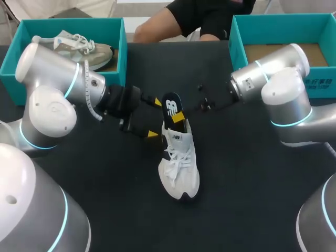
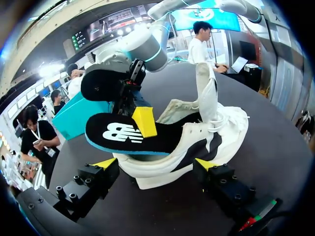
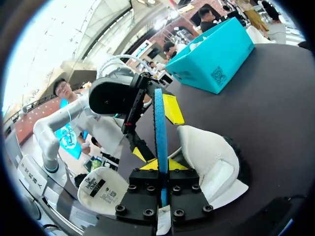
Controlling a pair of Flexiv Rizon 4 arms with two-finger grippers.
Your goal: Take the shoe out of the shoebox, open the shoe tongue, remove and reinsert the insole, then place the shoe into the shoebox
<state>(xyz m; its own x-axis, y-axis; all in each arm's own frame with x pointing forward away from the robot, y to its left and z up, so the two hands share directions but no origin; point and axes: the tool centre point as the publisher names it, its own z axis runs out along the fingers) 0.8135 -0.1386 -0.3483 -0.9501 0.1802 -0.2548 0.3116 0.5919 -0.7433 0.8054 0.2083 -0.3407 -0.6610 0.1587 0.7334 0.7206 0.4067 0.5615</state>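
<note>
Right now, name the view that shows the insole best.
Left wrist view: the insole shows its broad top face, sticking out of the shoe. Head view shows it smaller; right wrist view only edge-on, in the right hand.

Insole toe end hidden inside shoe; right shoebox cropped.

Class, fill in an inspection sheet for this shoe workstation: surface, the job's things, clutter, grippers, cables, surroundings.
Surface: black table.
Job's things: white sneaker stands on its sole mid-table, tongue raised; black insole sticks part-way out at the heel; teal left shoebox holds a second sneaker; teal right shoebox shows no shoe.
Clutter: nothing seen.
Grippers: right gripper shut on the insole; left gripper at the sneaker's heel, grip unclear.
Cables: white ribbed cable at the left arm's wrist.
Surroundings: nothing seen reaching over the table.
</note>
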